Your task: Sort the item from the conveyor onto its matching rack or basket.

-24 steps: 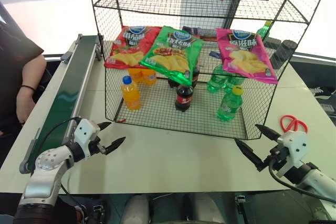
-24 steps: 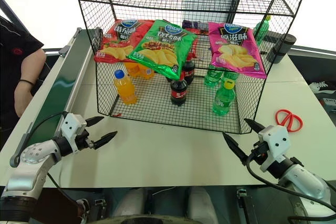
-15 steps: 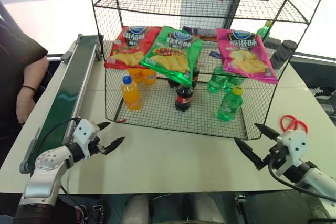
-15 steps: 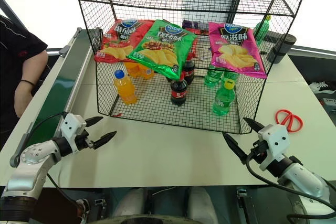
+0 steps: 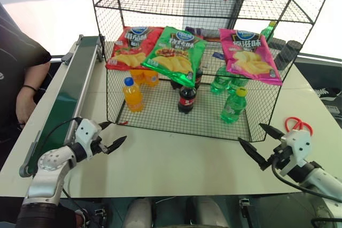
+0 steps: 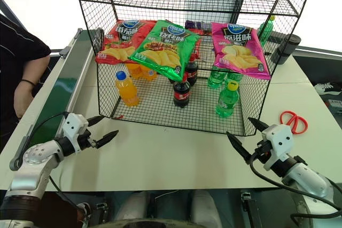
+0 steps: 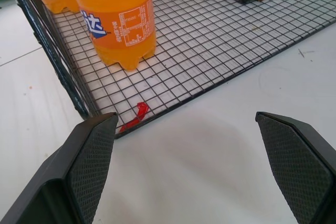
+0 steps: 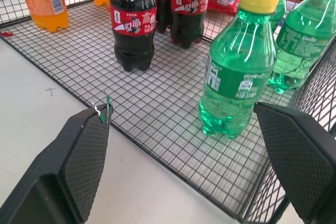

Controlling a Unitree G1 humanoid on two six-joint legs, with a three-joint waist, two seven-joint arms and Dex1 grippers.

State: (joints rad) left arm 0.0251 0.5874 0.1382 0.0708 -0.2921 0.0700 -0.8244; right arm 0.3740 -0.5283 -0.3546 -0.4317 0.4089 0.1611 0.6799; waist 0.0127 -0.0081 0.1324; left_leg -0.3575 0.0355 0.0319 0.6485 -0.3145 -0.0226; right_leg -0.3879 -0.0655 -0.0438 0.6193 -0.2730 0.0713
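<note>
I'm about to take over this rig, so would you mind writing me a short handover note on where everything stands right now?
Left hand: open, holding nothing, over the table near the basket's front left corner.
Right hand: open, holding nothing, near the front right corner.
Green bottle: upright in the black wire basket, front right, with other green bottles behind it.
Conveyor: nothing visible on the belt.
Done: the bottle appears sorted.
Left: probably nothing, unless another item arrives on the belt.

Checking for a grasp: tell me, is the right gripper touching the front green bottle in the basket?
Apart. In the right wrist view the right gripper is open with bare mesh between it and the green bottle, which stands inside the basket.
</note>
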